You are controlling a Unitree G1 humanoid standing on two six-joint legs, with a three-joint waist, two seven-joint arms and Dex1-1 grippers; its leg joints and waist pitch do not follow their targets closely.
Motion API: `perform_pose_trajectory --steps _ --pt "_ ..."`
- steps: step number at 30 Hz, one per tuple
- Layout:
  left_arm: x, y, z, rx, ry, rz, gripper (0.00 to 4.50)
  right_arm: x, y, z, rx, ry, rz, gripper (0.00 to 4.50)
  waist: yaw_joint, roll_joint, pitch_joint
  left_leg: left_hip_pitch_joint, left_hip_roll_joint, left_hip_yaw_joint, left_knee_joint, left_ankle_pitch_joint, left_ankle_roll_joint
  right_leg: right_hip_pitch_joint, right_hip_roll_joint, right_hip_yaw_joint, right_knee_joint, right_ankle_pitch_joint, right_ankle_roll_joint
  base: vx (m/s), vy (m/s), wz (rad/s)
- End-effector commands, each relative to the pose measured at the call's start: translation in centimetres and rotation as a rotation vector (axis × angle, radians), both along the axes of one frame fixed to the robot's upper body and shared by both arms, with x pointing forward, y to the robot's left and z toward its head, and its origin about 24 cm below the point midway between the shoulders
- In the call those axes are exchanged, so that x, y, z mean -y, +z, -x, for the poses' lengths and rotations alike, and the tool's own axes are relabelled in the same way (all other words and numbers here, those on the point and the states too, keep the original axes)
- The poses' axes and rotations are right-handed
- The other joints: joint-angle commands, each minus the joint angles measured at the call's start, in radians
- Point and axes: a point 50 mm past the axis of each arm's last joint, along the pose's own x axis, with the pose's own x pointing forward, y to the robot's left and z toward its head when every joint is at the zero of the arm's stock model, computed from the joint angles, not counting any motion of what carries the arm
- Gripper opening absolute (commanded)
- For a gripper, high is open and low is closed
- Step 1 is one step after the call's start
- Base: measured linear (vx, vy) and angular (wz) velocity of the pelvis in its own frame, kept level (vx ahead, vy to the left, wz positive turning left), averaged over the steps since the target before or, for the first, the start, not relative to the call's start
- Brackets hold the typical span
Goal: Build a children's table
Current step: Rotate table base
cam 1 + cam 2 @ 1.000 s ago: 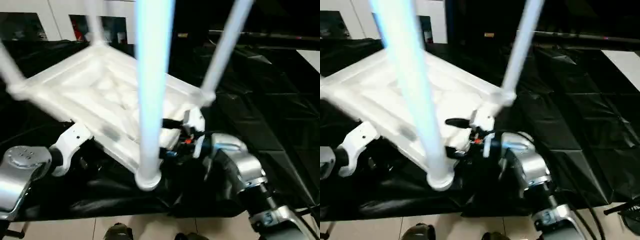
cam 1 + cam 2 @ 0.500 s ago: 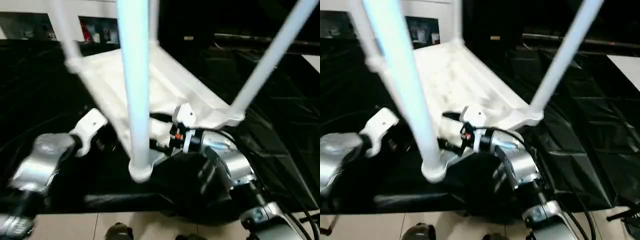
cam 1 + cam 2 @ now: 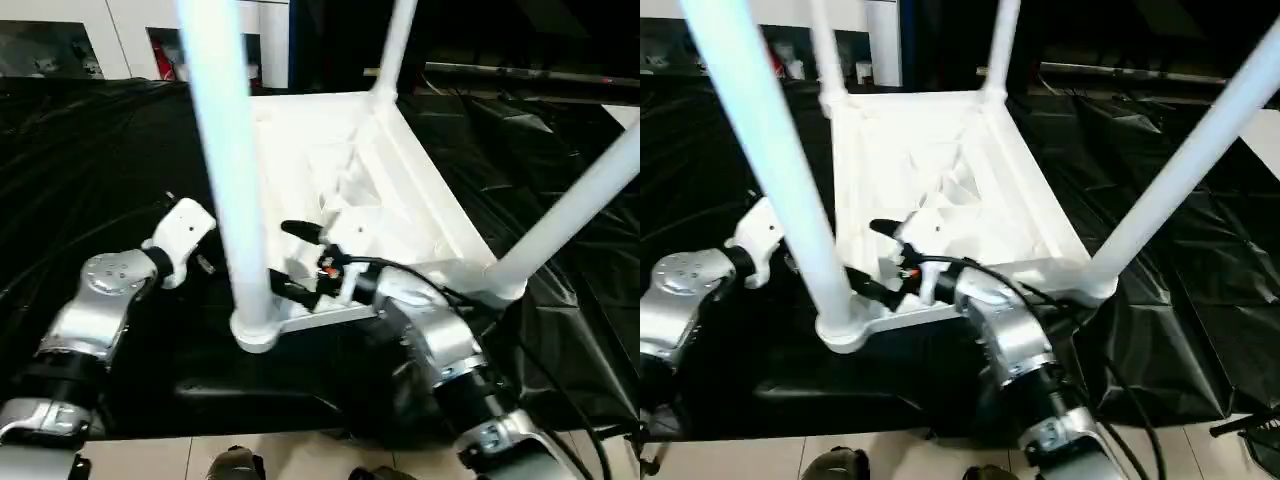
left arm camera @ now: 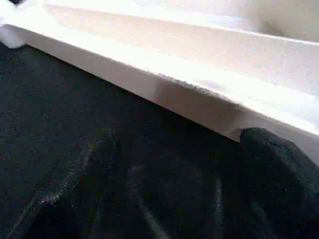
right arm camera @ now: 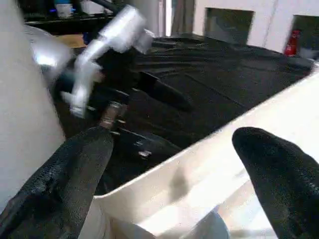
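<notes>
The children's table (image 3: 400,200) lies upside down on the black drape, ribbed underside up, with its white legs standing up. One leg (image 3: 225,170) rises from the near corner socket (image 3: 255,330), another (image 3: 575,215) from the near right corner, and two stand at the far end (image 3: 822,45). My right gripper (image 3: 297,262) is open over the underside, just inside the near rim; the fingers (image 5: 75,184) stand well apart. My left gripper (image 4: 184,189) is open, low over the drape just beside the table's left edge.
The black-draped work surface (image 3: 100,150) spreads in folds around the table and drops off at its near edge to the tiled floor (image 3: 300,455). White cabinets (image 3: 100,20) stand behind. Dark frames run across the back right (image 3: 520,75).
The table has swung round on the drape, so its long side now runs away from me. My right gripper went with the near rim. My left arm now sits left of the near leg.
</notes>
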Motion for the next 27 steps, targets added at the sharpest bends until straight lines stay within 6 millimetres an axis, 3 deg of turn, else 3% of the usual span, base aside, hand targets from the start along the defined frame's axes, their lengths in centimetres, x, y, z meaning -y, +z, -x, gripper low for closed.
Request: perform_pose_trajectory --steps 1,5,8,9,11,13,15,17,19,20,23,27 --pt "-0.6 0.9 0.6 0.041 0.01 0.013 4.4 0.9 0.6 -0.8 0.035 -0.061 -0.001 4.5 -0.005 0.03 -0.078 0.034 0.054 -0.03 -0.086 -0.197 -0.031 0.037 -0.078 0.055 -0.055 -0.055 -0.23 0.0 0.0 0.0" --pt "-1.3 1.3 2.1 0.056 0.029 0.058 4.4 1.9 1.2 -0.8 0.06 -0.102 -0.009 4.5 -0.007 0.032 -0.078 0.032 0.053 -0.029 -0.085 -0.199 -0.039 0.04 -0.077 0.056 -0.053 -0.039 -0.229 0.0 0.0 0.0" --pt "-1.4 1.2 4.2 0.07 0.055 0.143 4.4 3.9 1.5 -0.1 0.082 -0.154 -0.01 4.5 -0.006 0.03 -0.077 0.03 0.053 -0.028 -0.085 -0.195 -0.028 0.041 -0.074 0.056 -0.054 -0.035 -0.219 0.0 0.0 0.0" --pt "-1.4 1.0 5.5 0.074 0.084 0.182 4.4 5.6 1.7 0.4 0.1 -0.216 -0.016 4.5 -0.003 0.035 -0.078 0.03 0.055 -0.028 -0.086 -0.21 -0.029 0.041 -0.074 0.057 -0.057 -0.05 -0.212 0.0 0.0 0.0" --pt "-1.4 0.9 5.9 0.076 0.096 0.191 4.4 6.0 1.8 0.6 0.105 -0.233 -0.017 4.5 -0.004 0.031 -0.077 0.03 0.055 -0.028 -0.088 -0.227 -0.029 0.042 -0.072 0.057 -0.061 -0.065 -0.209 0.0 0.0 0.0" --pt "-1.4 0.6 7.8 0.077 0.136 0.253 4.4 7.6 2.0 1.5 0.103 -0.285 -0.036 4.5 -0.004 0.039 -0.074 0.03 0.053 -0.029 -0.09 -0.277 -0.032 0.039 -0.07 0.059 -0.072 -0.134 -0.201 0.0 0.0 0.0" --pt "-1.5 0.4 10.1 0.066 0.17 0.352 4.4 9.3 2.0 2.7 0.092 -0.336 -0.042 4.5 -0.004 0.034 -0.07 0.032 0.053 -0.03 -0.092 -0.323 -0.037 0.037 -0.07 0.06 -0.081 -0.213 -0.184 0.0 0.0 0.0" --pt "-1.4 0.3 11.0 0.045 0.153 0.38 4.4 9.8 1.9 3.1 0.087 -0.348 -0.037 4.5 -0.004 0.027 -0.065 0.031 0.053 -0.03 -0.095 -0.348 -0.034 0.033 -0.07 0.061 -0.09 -0.274 -0.167 0.0 0.0 0.0" --pt "-0.7 0.5 13.9 -0.093 0.004 0.44 4.4 10.7 1.6 4.2 0.058 -0.352 -0.018 4.5 -0.004 0.02 -0.061 0.028 0.053 -0.034 -0.097 -0.354 -0.028 0.031 -0.071 0.063 -0.096 -0.339 -0.142 0.0 0.0 0.0" --pt "-0.5 0.5 14.6 -0.135 -0.031 0.448 4.4 10.9 1.4 4.4 0.05 -0.352 -0.01 4.5 -0.003 0.023 -0.06 0.028 0.052 -0.035 -0.098 -0.357 -0.028 0.031 -0.071 0.063 -0.094 -0.351 -0.138 0.0 0.0 0.0" --pt "-0.2 0.8 15.7 -0.239 -0.104 0.457 4.4 11.2 0.8 4.8 0.022 -0.33 0.014 4.5 -0.006 0.022 -0.053 0.041 0.05 -0.033 -0.098 -0.419 -0.038 0.013 -0.066 0.065 -0.108 -0.44 -0.114 0.0 0.0 0.0" --pt "1.0 1.4 15.1 -0.222 -0.113 0.463 4.4 11.0 0.5 5.6 -0.03 -0.235 0.05 4.5 -0.005 0.023 -0.047 0.043 0.051 -0.039 -0.103 -0.448 -0.053 0.012 -0.067 0.065 -0.114 -0.501 -0.082 0.0 0.0 0.0"
